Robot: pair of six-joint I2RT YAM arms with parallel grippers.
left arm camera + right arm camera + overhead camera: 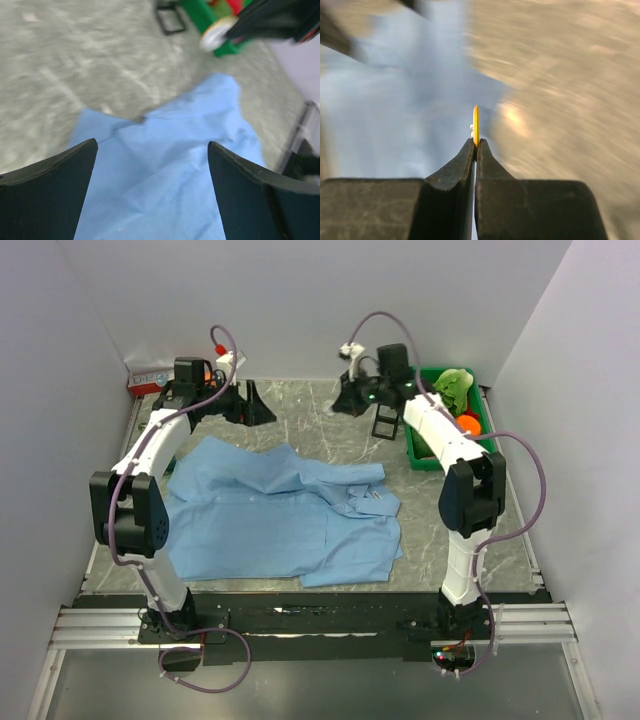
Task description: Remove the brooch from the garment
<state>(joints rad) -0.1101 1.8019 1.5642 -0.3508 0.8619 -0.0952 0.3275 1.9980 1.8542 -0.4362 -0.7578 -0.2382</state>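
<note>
Two fingers of your right gripper [475, 146] are pressed together on a thin yellow-gold disc seen edge-on, which I take for the brooch [475, 122]. It is held off the light blue shirt [280, 515], past the shirt's far edge, so the removal looks done; only setting the brooch down seems left. Your left gripper [152, 150] stands spread with nothing between its fingers, just beyond the shirt's far edge. A green bin [476, 374] sits right of the shirt.

Garment [280, 515]: thin matt cloth w/ creases; brooch [475, 120]: smooth yellow-gold; table [300, 410]: mottled stone-look; bin [425, 460]: shiny plastic
</note>
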